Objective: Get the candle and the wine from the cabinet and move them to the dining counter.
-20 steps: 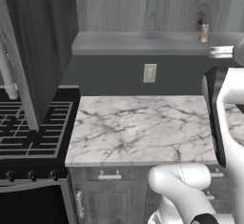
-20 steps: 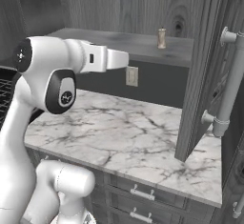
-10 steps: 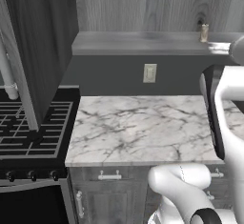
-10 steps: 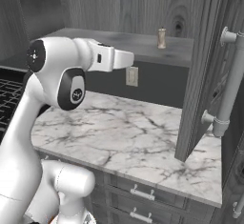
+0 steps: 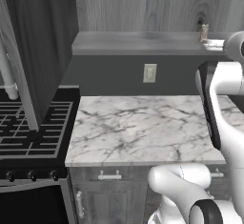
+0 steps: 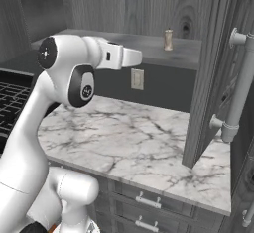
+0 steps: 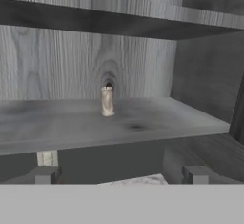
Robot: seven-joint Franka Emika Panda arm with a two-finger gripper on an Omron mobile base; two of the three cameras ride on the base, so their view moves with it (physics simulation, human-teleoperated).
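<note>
- Arm has swung up and toward the cabinet over the last second.
- Gripper now faces the shelf, jaws wide apart, nothing between them.
- Candle stands upright straight ahead, just left of centre, well apart from the fingertips; a forward reach should bring it in.

The candle, a small beige-tan cylinder, is seen standing upright on the lower shelf of the cabinet, well ahead of the jaws and roughly centred between the 2 fingertips. The cabinet is dark grey wood-grain and is left open, its door swung outward.
</note>
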